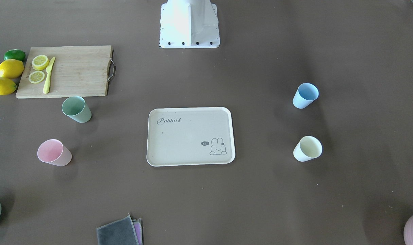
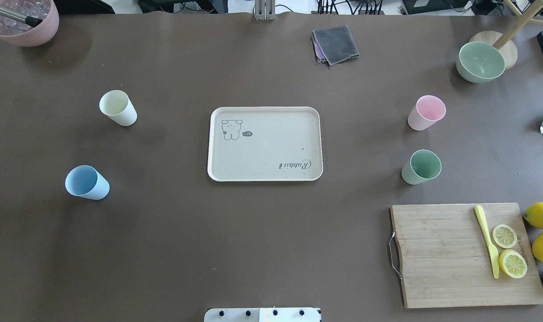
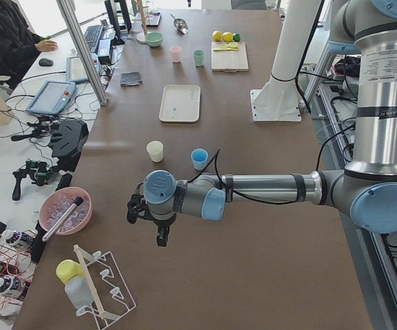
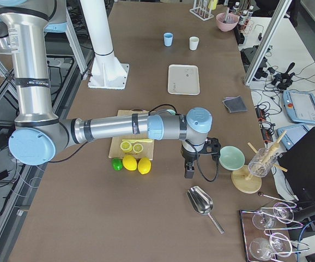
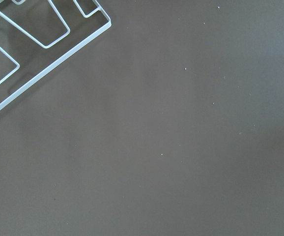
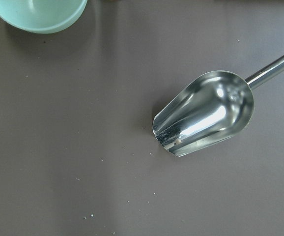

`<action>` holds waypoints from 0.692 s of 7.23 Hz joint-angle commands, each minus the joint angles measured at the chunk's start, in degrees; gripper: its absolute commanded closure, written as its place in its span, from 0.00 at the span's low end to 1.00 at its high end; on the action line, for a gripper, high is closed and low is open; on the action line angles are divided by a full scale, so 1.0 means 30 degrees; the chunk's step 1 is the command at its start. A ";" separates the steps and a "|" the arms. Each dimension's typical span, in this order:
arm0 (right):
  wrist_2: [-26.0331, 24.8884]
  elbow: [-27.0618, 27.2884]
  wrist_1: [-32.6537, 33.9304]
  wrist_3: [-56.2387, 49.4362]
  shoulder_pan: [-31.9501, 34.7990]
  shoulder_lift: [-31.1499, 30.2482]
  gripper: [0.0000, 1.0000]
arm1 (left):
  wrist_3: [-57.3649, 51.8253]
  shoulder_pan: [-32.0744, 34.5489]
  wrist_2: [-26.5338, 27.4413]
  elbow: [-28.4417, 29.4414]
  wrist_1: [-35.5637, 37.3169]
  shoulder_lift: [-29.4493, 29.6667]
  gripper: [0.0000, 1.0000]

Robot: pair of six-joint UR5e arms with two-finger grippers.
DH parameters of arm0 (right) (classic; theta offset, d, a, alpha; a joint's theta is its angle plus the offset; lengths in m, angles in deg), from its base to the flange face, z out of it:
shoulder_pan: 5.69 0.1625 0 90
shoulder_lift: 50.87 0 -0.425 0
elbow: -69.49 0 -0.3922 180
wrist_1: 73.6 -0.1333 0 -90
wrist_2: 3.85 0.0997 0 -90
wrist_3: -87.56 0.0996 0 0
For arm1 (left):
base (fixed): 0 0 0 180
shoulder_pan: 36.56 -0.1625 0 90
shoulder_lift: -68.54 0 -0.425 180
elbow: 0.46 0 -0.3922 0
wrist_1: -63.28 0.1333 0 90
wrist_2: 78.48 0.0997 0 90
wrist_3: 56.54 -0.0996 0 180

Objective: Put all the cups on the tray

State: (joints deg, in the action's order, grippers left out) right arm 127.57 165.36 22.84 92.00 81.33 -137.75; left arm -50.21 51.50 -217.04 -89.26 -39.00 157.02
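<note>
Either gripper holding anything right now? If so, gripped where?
Nothing visibly held. The left gripper and right gripper hang over the table, and the green cup, blue cup, cream cup and pink cup all stand free on it.

The tray [image 1: 189, 136] carries "Rabbit" in one corner and "hi" in a speech bubble beside its rabbit drawing [image 1: 218, 146]. The stamp on the board [image 1: 77, 71] is illegible.

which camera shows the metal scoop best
Right wrist-mounted: the metal scoop is large and sharp, handle cut off. Exterior right shows it whole but small; exterior left tiny; overhead only an edge sliver. Front-facing and left wrist miss it.
</note>
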 commanded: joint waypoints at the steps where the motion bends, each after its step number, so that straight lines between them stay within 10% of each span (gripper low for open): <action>1: 0.0107 0.0005 0.0022 0.0013 0.0025 -0.0073 0.00 | 0.0000 0.0000 -0.0047 0.0038 0.0050 -0.0050 0.02; 5: 0.0633 0.0063 0.0608 0.0101 0.0113 -0.0191 0.00 | -0.0087 0.0030 0.0070 -0.0195 -0.0211 -0.0457 0.02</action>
State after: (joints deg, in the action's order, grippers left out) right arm 128.86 165.41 24.11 92.23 81.61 -138.38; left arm -50.34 51.58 -217.16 -89.50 -39.16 156.40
